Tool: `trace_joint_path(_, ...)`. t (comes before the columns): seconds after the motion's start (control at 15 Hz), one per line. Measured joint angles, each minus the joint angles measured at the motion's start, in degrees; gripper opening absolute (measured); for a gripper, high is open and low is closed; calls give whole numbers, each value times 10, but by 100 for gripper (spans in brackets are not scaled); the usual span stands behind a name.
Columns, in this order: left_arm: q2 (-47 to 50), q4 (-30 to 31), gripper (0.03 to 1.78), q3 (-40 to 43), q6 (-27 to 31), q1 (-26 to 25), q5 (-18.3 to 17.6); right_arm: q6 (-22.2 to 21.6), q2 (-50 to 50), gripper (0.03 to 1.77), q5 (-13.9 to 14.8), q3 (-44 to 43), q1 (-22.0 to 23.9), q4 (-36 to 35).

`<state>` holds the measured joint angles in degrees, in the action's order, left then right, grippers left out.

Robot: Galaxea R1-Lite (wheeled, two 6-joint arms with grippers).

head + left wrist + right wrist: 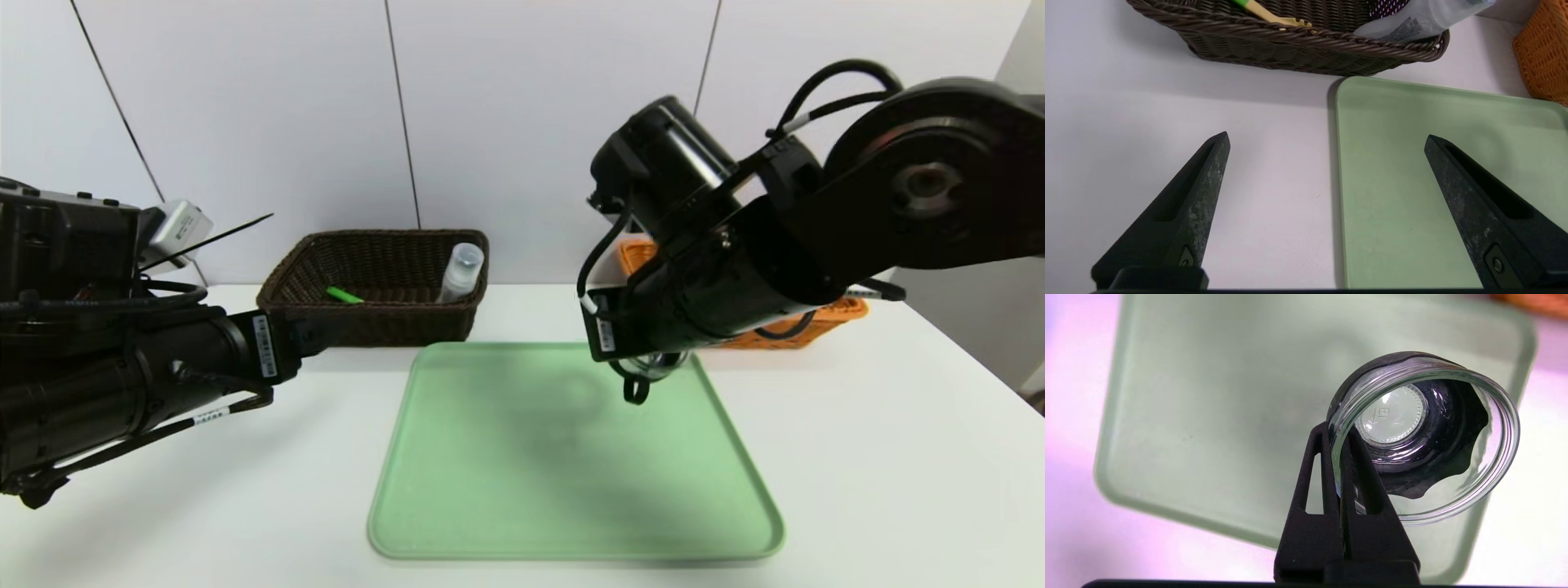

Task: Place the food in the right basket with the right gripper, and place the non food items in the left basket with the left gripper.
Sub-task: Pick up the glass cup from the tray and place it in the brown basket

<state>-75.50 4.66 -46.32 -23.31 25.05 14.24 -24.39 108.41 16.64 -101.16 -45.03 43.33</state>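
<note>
White table (857, 457) against pale panel wall, green tray (571, 490) in the middle near the robot. Dark brown left basket (375, 327) sits at far left of tray, touching or just beside its far left corner per left wrist view. Inside it: white bottle (461, 272) w/ clear cap leaning on the right wall, and yellow spoon w/ green handle (344, 295) lying on the bottom. Orange right basket (816, 322) at far right, mostly hidden behind the right arm; contents can't tell. Cake wedge not visible in any view.

Right gripper (1340, 435) hangs above the tray's far right part, fingers pinched tight on the rim wall of the glass cup (1425, 437), one finger inside, one outside. Cup w/ black holder is off the tray, tilted, mouth facing the wrist cam.

Left gripper (1327, 139) hovers low at near left, over table/tray left edge, fingers spread wide, nothing between them.
</note>
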Motion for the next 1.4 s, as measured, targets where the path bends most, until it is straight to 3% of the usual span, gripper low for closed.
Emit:
trace_joint_path(0.13, 7, 0, 169, 25, 0, 0, 0, 39, -15, 8, 19, -26, -13, -5)
trace_joint_path(0.4, 26, -5, 169, 56, 9, 1, 2, 81, -2, 8, 22, -96, -27, -31)
trace_joint_path(0.87, 45, -11, 169, 62, 37, 1, 6, 181, 70, 8, 19, -106, -34, -285)
trace_joint_path(1.13, 54, -29, 169, 66, 37, 2, 14, 237, 114, 8, 12, -105, -38, -502)
trace_joint_path(1.4, 67, -32, 169, 75, 37, 2, 16, 296, 143, 8, 14, -104, -72, -544)
